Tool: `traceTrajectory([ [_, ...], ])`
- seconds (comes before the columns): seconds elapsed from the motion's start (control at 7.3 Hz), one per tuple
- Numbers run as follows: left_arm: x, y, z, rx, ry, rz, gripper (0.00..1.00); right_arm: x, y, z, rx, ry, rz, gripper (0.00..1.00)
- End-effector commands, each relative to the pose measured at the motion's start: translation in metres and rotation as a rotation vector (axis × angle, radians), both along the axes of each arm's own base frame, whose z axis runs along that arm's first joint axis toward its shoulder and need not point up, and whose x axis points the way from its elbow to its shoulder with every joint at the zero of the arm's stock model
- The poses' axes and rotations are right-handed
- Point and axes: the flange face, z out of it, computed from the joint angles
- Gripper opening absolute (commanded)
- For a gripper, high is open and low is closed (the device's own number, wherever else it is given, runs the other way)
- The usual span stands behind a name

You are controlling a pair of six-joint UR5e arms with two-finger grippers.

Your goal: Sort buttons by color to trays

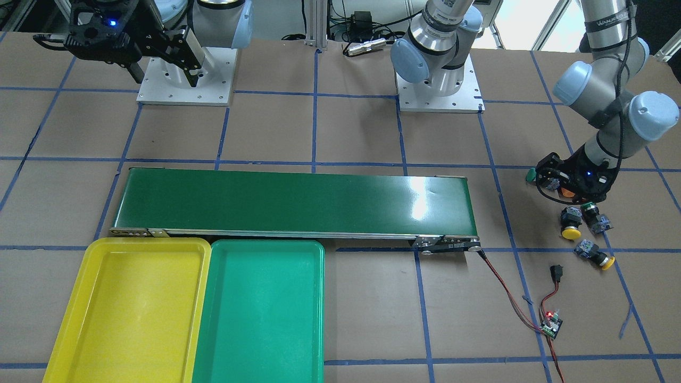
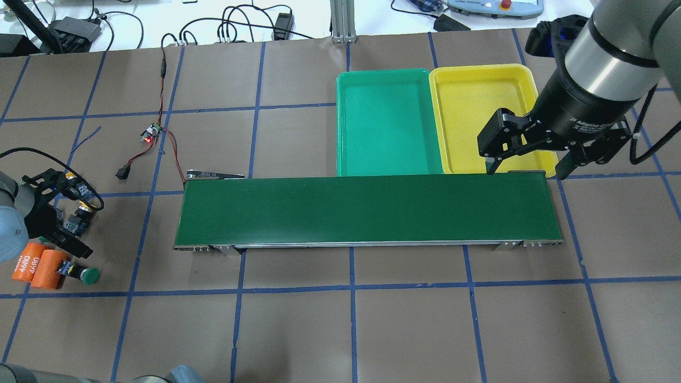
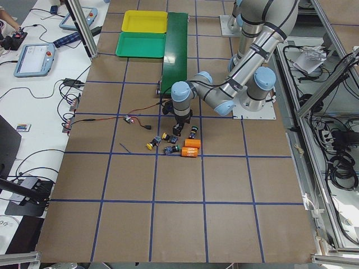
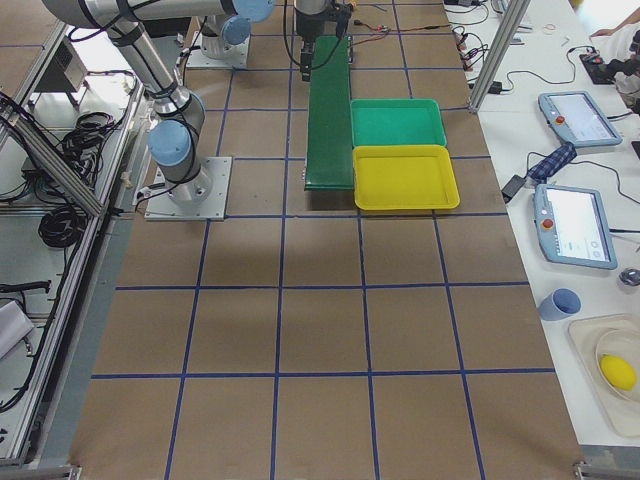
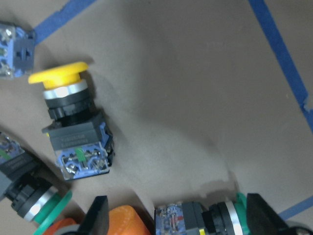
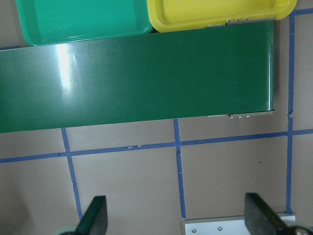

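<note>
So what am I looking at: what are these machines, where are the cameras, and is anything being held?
These are two robot arms bolted to a brown paper-covered table, each ending in a two-finger gripper. Four pictures come from fixed cameras around the table; two come from cameras on the wrists. On the table lie a long dark-green conveyor belt, a shallow yellow plastic tray and a green tray, both empty. Past the belt's other end sit four small push-button switches with yellow or green round caps, beside two orange cylinders. The left gripper is open, low over that cluster; the right gripper hangs open, high at the trays' end. Nothing is held.
</note>
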Motion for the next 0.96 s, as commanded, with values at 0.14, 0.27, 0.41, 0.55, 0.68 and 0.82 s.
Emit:
traceTrajectory([
  [0.14,0.049,0.01,0.018,-0.071,-0.012,0.242,1.0,0.001,0.008,-0.009,0.005,0.001,0.001,1.0],
  [0.27,0.081,0.012,0.027,-0.098,-0.009,0.297,1.0,0.0,0.008,-0.009,0.005,0.001,0.0,1.0],
  [0.41,0.1,0.016,0.034,-0.113,-0.012,0.329,1.0,0.0,0.008,-0.008,0.002,0.0,0.0,1.0],
  [0.55,0.118,0.024,0.033,-0.112,-0.013,0.365,1.0,0.0,0.008,-0.009,0.003,0.001,0.0,1.0],
  [0.68,0.126,0.03,0.024,-0.106,0.005,0.407,1.0,0.0,0.008,-0.009,0.003,-0.001,0.0,1.0],
  [0.82,0.134,0.036,0.02,-0.093,0.02,0.431,1.0,0.0,0.006,-0.01,0.005,-0.002,0.0,1.0],
])
